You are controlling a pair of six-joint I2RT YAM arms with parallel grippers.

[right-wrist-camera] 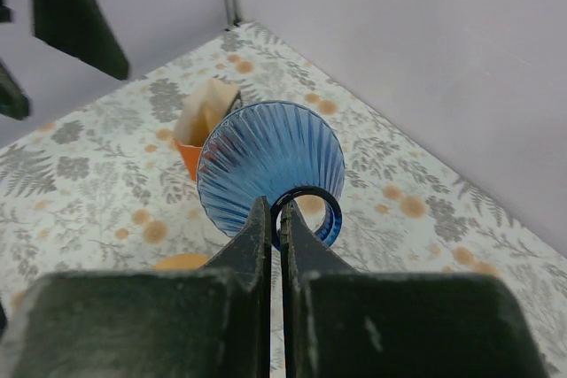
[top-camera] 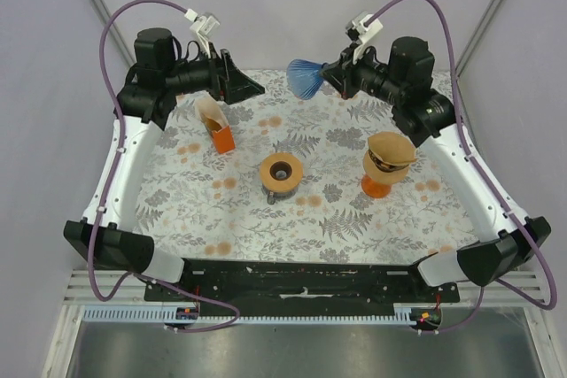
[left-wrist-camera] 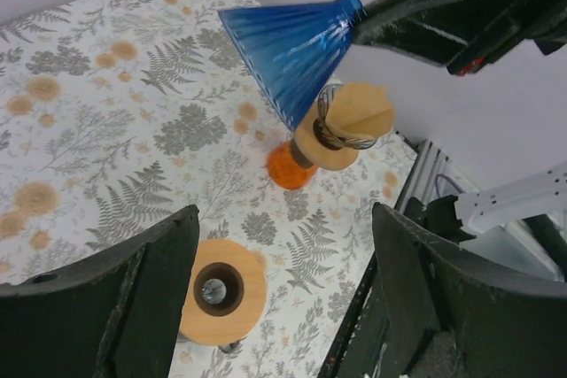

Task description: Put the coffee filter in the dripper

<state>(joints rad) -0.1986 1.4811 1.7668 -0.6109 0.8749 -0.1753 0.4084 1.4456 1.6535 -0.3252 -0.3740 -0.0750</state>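
My right gripper [top-camera: 330,75] [right-wrist-camera: 276,212] is shut on the ring handle of the blue ribbed dripper [top-camera: 306,77] [right-wrist-camera: 266,157], which hangs in the air over the back of the table, wide mouth pointing left. The same dripper [left-wrist-camera: 288,55] fills the top of the left wrist view. A pale coffee filter [top-camera: 210,112] [right-wrist-camera: 208,105] stands in an orange holder [top-camera: 221,138] at the left. Just above and behind it, my left gripper [top-camera: 251,86] [left-wrist-camera: 285,219] is open and holds nothing.
A wooden ring stand [top-camera: 281,172] [left-wrist-camera: 221,291] sits in the middle of the flowered table cloth [top-camera: 337,210]. A tan cone-shaped piece on an orange foot [top-camera: 387,161] [left-wrist-camera: 341,126] stands at the right. Grey walls close in the back and sides.
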